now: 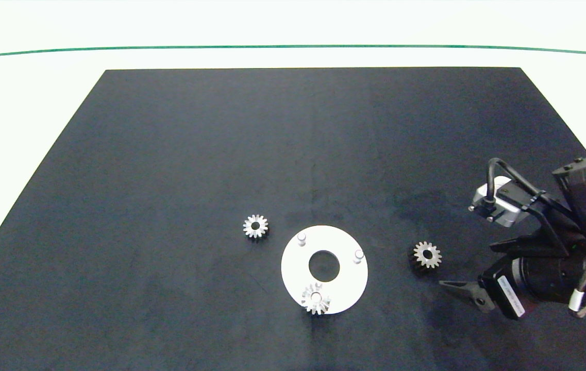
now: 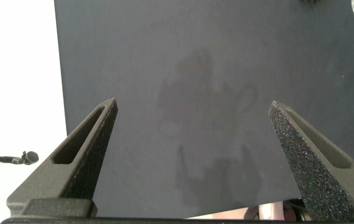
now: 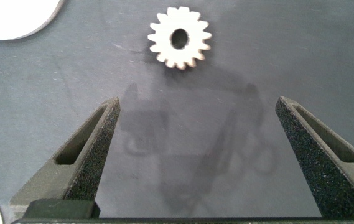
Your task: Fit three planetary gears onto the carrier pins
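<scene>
My right gripper (image 3: 195, 149) is spread wide and holds nothing, hovering over the black mat (image 1: 169, 154) near its right side, with my arm coming in from the right edge. Just ahead of its fingertips lies one of the planetary gears (image 3: 180, 38), flat on the mat with its centre hole facing up; seen from above, this right-hand gear (image 1: 427, 254) sits near the white disc (image 1: 341, 288), to its right and not touching it. The disc lies flat near the mat's front middle and carries the carrier pins in a triangle: the far-left pin (image 1: 301, 238) and the right pin (image 1: 358, 255) stand bare, while a second gear (image 1: 316, 298) sits at the front pin, at the disc's near edge. The third gear (image 1: 255, 226) lies on the mat just beyond the disc's upper left, apart from it. My left gripper (image 2: 192, 143) is also spread open and empty, over a bare part of the mat near its edge, outside the overhead view.
</scene>
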